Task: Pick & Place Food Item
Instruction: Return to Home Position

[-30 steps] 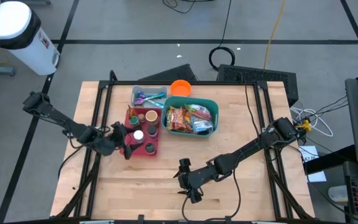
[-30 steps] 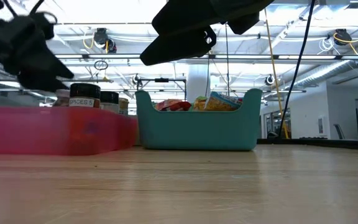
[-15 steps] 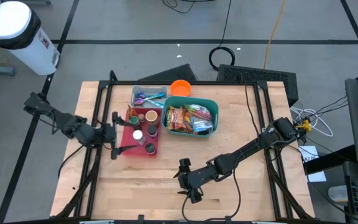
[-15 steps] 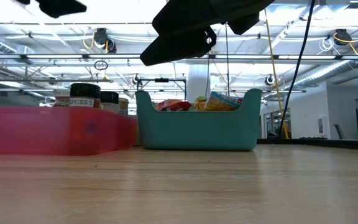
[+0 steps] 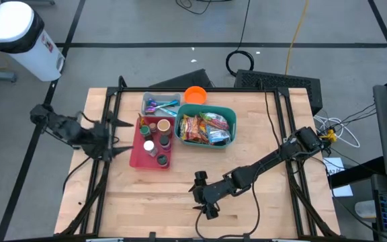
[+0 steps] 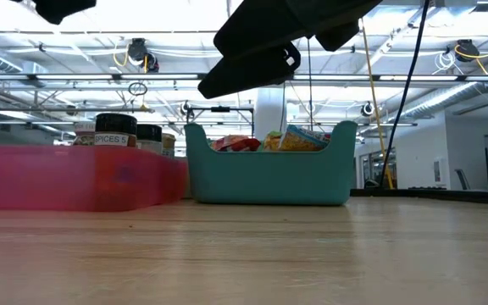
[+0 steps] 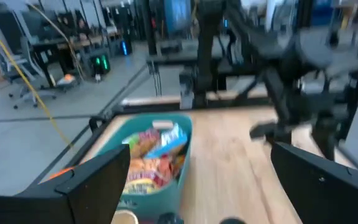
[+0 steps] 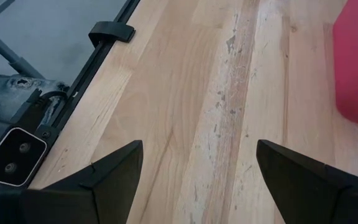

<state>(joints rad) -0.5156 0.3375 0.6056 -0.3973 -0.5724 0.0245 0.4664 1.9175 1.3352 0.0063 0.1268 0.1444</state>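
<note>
My left pincer spread wide and empty, just left of red bin, white spice bottle upright inside it, my right pincer spread, empty, above near tabletop.

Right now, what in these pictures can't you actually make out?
Low view: the red bin's wall hides all but the spice bottles' tops.
Low view: the top edge cuts off the right arm overhead.
High view: the left pincer is blurred; the clear tray's contents are too small to name.
Left wrist view: the packets in the teal bin are blurred, labels unreadable.
</note>
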